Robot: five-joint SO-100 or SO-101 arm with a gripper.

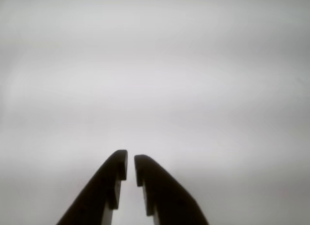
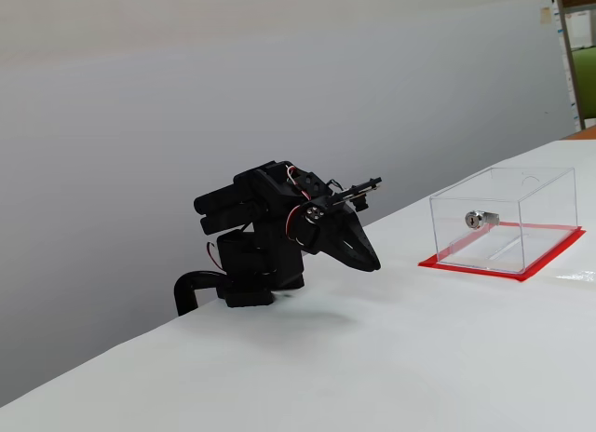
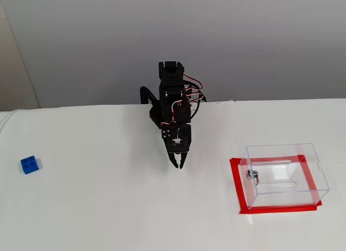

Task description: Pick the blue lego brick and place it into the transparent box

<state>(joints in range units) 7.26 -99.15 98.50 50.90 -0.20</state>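
The black two-finger gripper is seen in the wrist view w/ its dark fingertips nearly together, only a thin slit between them, nothing held; only blank pale surface is seen ahead. In both fixed views the black arm is folded low over its base at the far edge of the white table, gripper pointed down and toward the near side, hovering above the tabletop w/o touching anything.

The small bright blue studded lego brick is found far left in a fixed view, flat on the table, well apart from the arm. It is not shown in the other fixed view.

The clear rectangular plastic box is set on a flat red base at the right in a fixed view, w/ a small silver cylindrical lock on its left wall. Box interior appears empty. Brick & box are at opposite sides, arm between them.
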